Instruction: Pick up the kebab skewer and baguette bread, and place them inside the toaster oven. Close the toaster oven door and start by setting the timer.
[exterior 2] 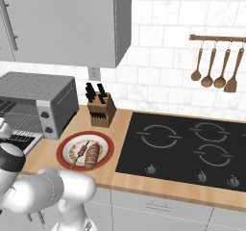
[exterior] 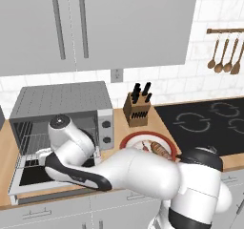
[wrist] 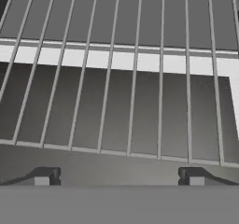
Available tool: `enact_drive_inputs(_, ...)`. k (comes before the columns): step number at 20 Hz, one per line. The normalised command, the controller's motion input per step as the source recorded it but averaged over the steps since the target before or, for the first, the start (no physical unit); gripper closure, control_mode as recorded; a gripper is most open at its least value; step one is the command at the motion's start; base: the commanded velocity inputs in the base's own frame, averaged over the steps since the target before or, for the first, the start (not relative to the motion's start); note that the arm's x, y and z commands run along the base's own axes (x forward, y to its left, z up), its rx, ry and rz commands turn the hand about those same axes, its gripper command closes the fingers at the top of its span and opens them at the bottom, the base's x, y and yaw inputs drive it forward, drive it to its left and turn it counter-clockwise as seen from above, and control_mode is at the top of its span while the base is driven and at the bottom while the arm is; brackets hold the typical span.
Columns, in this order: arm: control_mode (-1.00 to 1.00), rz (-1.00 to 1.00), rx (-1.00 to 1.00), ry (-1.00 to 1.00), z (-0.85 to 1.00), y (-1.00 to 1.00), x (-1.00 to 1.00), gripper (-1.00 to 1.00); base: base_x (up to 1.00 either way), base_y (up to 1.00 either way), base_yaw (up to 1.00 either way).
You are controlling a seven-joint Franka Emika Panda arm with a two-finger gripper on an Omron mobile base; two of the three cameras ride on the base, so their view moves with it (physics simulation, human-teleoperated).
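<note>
— Where do the two base views look from?
— From behind the arm, high, facing forward and down over the bench [exterior: 9,151]. The left one centres on the toaster oven [exterior: 62,116]; the right one sits further right, over the cooktop [exterior 2: 187,148].
— What do they share?
— The oven, plate [exterior 2: 65,148] and knife block [exterior: 137,111].
— And the hand view?
— Very near the wire rack [wrist: 135,78], looking along the end effector [wrist: 119,176].
</note>
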Motion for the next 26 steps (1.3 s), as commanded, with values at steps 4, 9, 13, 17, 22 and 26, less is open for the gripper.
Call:
enact_drive_inputs(4, -1.00, 0.00, 0.00, 0.00, 0.21, -0.23, -0.21, -1.00, 0.00, 0.00, 0.00)
enact_drive_inputs(9, -1.00, -0.01, 0.00, 0.00, 0.24, -0.93, -0.06, -1.00, 0.00, 0.00, 0.00)
enact_drive_inputs(13, -1.00, 0.00, 0.00, 0.03, 0.12, -1.00, 0.00, -1.00, 0.00, 0.00, 0.00)
enact_drive_inputs(17, -1.00, 0.00, 0.02, 0.00, 0.00, -1.00, -0.06, -1.00, 0.00, 0.00, 0.00)
enact_drive_inputs(22, -1.00, -0.03, 0.01, 0.11, 0.00, -1.00, 0.03, -1.00, 0.00, 0.00, 0.00)
enact_drive_inputs(26, -1.00, -0.03, 0.02, 0.17, 0.00, -1.00, 0.08, -1.00, 0.00, 0.00, 0.00)
